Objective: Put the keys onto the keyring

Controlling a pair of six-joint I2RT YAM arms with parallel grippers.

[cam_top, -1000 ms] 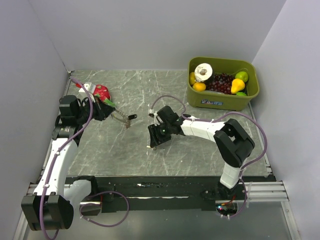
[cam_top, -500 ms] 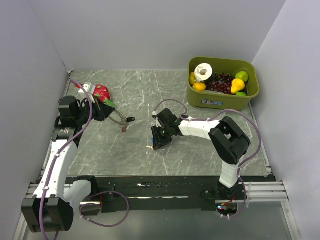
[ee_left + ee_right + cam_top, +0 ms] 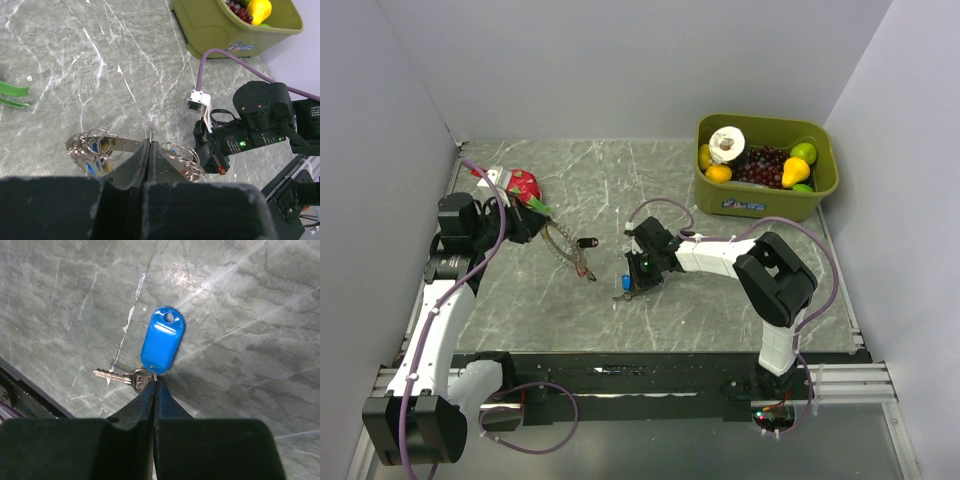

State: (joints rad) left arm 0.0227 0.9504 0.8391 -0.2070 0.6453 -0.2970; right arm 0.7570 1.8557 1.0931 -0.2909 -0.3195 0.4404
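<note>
I count one blue-tag key (image 3: 162,342), tag blank, pinched tight in right gripper (image 3: 154,382), well left of bin (image 3: 795,205). Bin label (image 3: 745,206) too small to read. Meanwhile left gripper (image 3: 149,146) clamped on keyring (image 3: 92,148).

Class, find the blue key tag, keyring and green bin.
blue key tag (image 3: 162,340), right wrist view, tag's middle.
keyring (image 3: 95,146), left wrist view, left ring cluster.
green bin (image 3: 775,205), top external view, front wall.

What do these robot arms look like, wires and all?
Left arm and right arm: white tubes between chunky black joints, a purple cable looping along each. Fingers are black tapered wedges; a green light glows near the right wrist.
</note>
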